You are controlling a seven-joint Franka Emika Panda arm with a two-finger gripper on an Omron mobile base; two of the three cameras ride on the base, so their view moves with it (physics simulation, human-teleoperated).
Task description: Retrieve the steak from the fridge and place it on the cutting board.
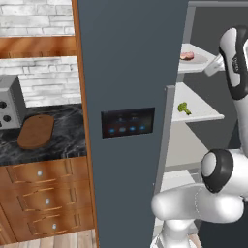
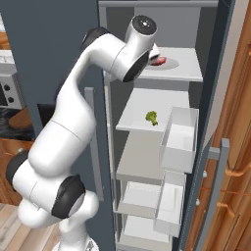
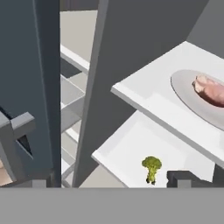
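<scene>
We saw the pink raw steak (image 3: 211, 89) lying on a grey plate (image 3: 186, 87) near the front edge of the slate-blue fridge's (image 1: 128, 72) upper white shelf (image 3: 144, 85). Open room lay before that shelf. Our pincer's (image 3: 105, 186) tips stood apart, touching nothing.

The fridge (image 2: 162, 147) stands open in front of me, giving a clear way in between its slate-blue door (image 1: 128, 121) on my left and the door bins (image 2: 179, 139) swung out on my right. The steak (image 3: 212, 89) lies on a grey plate (image 3: 188, 94) on the top shelf (image 3: 148, 98), near that shelf's middle; open air above it up to the fridge ceiling. The broccoli (image 3: 151, 168) sits alone on the shelf below (image 2: 142, 115), well under the steak. A grey upright (image 3: 103, 87) of the fridge frame stands just left of both shelves' front edges. On the table, the cutting board (image 1: 36, 131) lies bare beside the microwave (image 1: 9, 104).
</scene>
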